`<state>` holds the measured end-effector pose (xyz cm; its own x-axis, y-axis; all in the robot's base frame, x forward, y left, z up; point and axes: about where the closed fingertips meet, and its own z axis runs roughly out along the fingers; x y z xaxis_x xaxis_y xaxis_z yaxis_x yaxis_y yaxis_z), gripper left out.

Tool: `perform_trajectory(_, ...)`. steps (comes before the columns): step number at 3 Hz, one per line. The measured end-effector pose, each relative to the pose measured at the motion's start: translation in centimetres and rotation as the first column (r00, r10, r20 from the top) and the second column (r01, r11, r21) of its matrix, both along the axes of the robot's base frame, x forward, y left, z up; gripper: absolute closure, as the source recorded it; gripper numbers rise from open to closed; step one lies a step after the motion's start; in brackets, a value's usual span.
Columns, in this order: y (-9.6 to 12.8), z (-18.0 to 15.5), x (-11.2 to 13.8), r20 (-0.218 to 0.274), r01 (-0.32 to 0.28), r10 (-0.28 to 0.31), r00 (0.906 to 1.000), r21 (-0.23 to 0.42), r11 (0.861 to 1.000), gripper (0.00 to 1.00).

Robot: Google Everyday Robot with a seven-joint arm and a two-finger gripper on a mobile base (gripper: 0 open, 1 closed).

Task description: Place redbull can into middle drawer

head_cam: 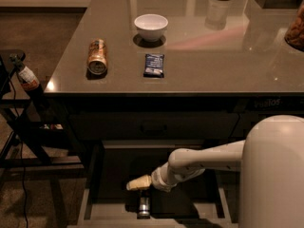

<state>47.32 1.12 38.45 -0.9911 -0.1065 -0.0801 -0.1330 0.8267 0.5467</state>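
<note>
The cream tool (135, 184) hangs inside the middle drawer (86, 204), dark grey within and paler grey at the rim, just above the silver-grey redbull can (143, 206). The glossy grey-brown counter (213, 65) carries a white bowl (151, 26), an orange-brown can (97, 56) and a dark blue packet (154, 64) with pale print.

We find the redbull can (144, 206) inside the middle drawer (89, 207), near its front, with the gripper (139, 183) close over it. On the counter (223, 65) above, another can (97, 56) lies left of a packet (154, 64), with a bowl (151, 26) behind them.

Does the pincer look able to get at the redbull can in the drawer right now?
Probably yes: the pincer hangs inside the open middle drawer, just above the redbull can, and nothing appears to lie between them.
</note>
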Motion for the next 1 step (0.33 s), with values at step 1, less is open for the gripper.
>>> perform_trajectory(1, 0.0, 0.0, 0.0, 0.0, 0.0, 0.0, 1.0, 0.0, 1.0, 0.0)
